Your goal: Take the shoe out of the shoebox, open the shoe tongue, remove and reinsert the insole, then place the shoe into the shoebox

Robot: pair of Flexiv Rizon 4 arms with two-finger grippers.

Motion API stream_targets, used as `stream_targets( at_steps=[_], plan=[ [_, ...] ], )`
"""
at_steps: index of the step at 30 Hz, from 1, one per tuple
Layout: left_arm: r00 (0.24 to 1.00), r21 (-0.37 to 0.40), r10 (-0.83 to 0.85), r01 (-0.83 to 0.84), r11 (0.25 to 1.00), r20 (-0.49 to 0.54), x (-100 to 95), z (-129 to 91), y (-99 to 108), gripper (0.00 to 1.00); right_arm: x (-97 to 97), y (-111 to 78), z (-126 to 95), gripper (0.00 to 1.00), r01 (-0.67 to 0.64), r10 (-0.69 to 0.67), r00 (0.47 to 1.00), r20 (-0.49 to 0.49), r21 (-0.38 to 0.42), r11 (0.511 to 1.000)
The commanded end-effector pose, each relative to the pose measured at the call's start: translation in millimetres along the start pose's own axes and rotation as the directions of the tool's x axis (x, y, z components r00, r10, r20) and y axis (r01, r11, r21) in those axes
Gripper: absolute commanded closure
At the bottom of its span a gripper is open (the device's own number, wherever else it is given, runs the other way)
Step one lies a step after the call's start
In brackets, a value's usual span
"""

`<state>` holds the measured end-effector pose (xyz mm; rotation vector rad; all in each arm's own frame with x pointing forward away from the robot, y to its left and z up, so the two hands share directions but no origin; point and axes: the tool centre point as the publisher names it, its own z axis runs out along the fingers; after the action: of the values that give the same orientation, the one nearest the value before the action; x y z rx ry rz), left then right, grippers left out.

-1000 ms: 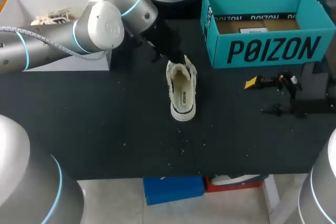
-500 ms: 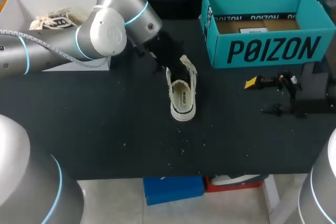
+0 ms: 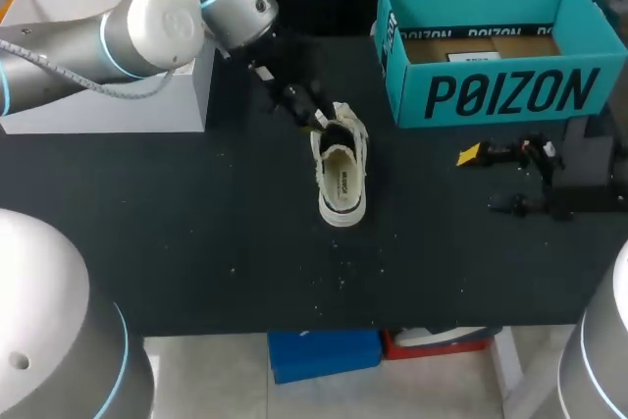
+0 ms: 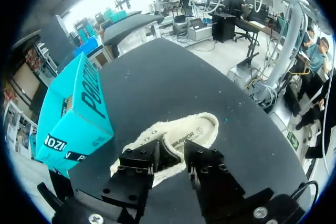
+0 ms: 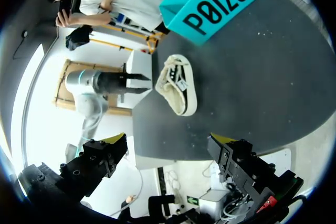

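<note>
One shoe [image 3: 340,169] lies on the table [image 3: 196,233] outside the teal shoebox [image 3: 491,46], with the left gripper [image 3: 320,122] lifting away above its tongue end, probably after opening the tongue. The right gripper [image 5: 168,140] rests well aside near the box, spread wide and empty, likely waiting. The left gripper is not closed on the tongue now, since its fingers are apart above it

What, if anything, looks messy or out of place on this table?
Only pale specks strewn over the dark table, thickest beside the shoe, like crumbs or lint. The shoe stands upright; nothing else stands out.
</note>
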<state>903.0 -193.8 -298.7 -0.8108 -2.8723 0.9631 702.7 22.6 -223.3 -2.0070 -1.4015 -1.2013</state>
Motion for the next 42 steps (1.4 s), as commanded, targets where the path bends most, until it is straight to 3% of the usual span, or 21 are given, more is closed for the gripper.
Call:
stream_targets(
  at_steps=[1, 12, 21, 27, 42],
  plan=[
    [0.989, 0.006, -0.082, 0.082, 0.997, 0.127, 38.9, -48.4, 1.9, 0.00, 0.7, 0.1, -0.4, 0.00, 0.000, 0.000, 1.000, 0.002, 0.001, 1.000],
    [0.948, 0.128, -0.215, 0.189, 0.973, 0.234, 103.2, -89.2, 31.6, 0.00, 0.7, 0.1, -0.4, 0.00, 0.000, 0.000, 1.000, 0.002, 0.001, 1.000],
    [0.934, 0.123, -0.224, 0.197, 0.973, 0.279, 132.0, -117.2, 42.0, 0.00, 0.7, 0.1, -0.4, 0.00, 0.000, 0.000, 1.000, 0.002, 0.001, 1.000],
    [0.915, 0.127, -0.250, 0.221, 0.967, 0.318, 138.6, -128.5, 58.5, 0.00, 0.7, 0.1, -0.4, 0.00, 0.000, 0.000, 1.000, 0.002, 0.001, 1.000],
    [0.915, 0.127, -0.250, 0.221, 0.967, 0.318, 138.6, -128.5, 58.5, 0.00, 0.7, 0.1, -0.4, 0.00, 0.000, 0.000, 1.000, 0.002, 0.001, 1.000]
  ],
)
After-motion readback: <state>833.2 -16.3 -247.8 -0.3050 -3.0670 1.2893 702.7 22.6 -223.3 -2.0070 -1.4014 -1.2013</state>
